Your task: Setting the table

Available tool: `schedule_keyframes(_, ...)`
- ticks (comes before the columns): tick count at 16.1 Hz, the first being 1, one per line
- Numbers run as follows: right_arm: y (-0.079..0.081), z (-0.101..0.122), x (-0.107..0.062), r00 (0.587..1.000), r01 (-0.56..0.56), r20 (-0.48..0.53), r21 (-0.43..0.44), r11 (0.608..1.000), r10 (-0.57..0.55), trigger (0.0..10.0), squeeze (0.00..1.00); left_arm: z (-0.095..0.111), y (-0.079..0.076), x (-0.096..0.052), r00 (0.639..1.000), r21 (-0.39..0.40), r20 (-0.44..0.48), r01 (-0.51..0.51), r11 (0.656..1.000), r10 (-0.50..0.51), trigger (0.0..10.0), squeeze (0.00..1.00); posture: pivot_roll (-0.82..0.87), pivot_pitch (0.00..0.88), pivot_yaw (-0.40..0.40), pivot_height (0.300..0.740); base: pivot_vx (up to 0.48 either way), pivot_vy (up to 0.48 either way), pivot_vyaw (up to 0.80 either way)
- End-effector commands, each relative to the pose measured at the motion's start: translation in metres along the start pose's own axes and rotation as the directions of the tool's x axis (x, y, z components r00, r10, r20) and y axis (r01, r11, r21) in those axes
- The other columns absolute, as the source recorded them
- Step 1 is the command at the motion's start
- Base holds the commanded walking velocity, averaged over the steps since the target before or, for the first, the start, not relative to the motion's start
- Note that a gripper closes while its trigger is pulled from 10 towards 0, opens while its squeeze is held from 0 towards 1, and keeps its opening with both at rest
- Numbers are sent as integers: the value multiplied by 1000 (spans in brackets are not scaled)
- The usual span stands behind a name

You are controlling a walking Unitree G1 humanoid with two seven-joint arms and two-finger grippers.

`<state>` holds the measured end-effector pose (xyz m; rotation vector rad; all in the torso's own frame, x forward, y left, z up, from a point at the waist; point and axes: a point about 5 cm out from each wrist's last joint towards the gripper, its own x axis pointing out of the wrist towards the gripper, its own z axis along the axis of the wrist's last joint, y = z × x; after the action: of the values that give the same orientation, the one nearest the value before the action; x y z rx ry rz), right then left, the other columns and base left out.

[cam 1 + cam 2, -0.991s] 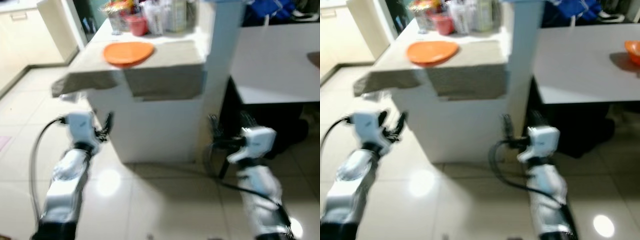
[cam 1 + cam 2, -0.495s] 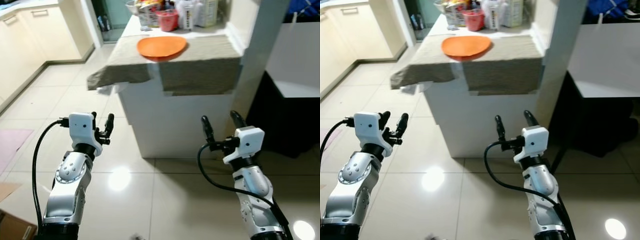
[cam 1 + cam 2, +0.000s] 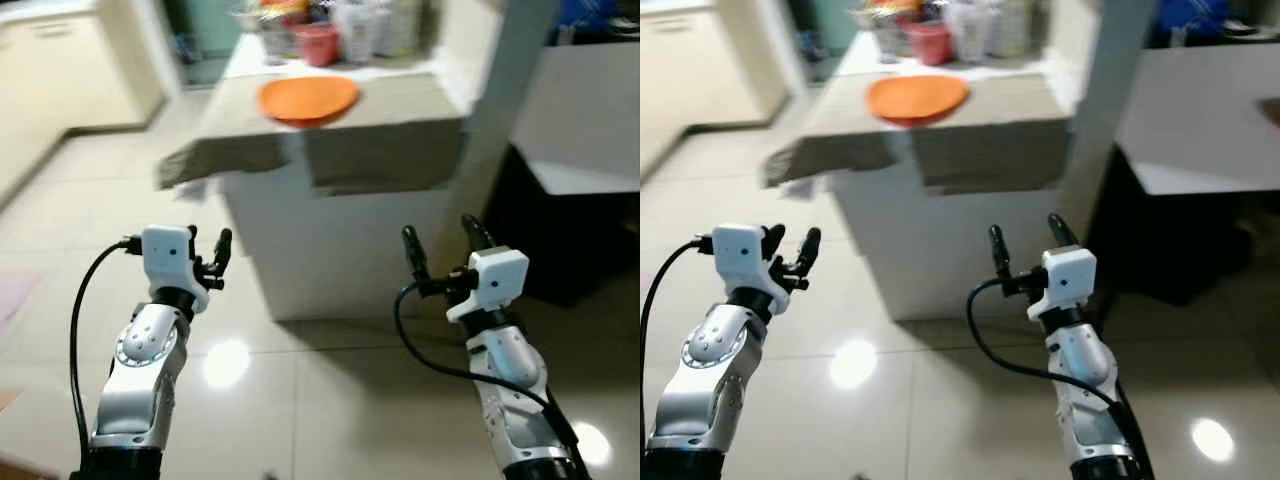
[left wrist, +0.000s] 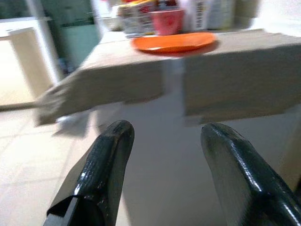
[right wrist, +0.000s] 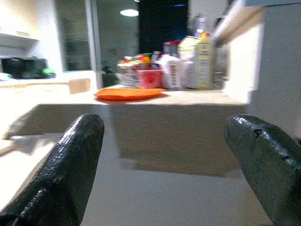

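- Orange plate (image 3: 308,99) on the cloth-covered desk (image 3: 400,120), ahead.
- Left gripper (image 3: 208,255) and right gripper (image 3: 444,248) both spread, empty.
- Approach squarely; grip the plate's overhanging rim.

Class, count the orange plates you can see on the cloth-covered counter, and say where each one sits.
1. The orange plate lies on the beige cloth near the counter's front edge, just ahead of a red cup. The clutter behind may hide others.

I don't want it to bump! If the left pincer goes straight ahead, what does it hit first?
Probably the orange plate or the things behind it; the left pincer points level, just above the counter top.
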<state>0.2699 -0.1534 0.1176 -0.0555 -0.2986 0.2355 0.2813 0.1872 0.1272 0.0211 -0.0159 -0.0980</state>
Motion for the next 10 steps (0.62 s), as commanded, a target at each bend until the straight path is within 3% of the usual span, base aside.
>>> schedule_keyframes(1,-1,6,6,999,15,31,10,1000,-15,10000,0,10,-1,3,999,16,35,7,1000,-7,10000,0,-213,0,124,740,461,0,0)
schedule_keyframes(4,-8,22,20,995,50,84,-14,999,-49,10000,0,19,-2,7,998,4,60,6,1000,-6,10000,0,-210,0,123,740,461,0,0)
schedule_keyframes(10,4,18,23,997,19,77,12,1000,-20,10000,0,25,-3,8,997,29,76,17,999,-19,10000,0,-173,0,111,740,461,0,0)
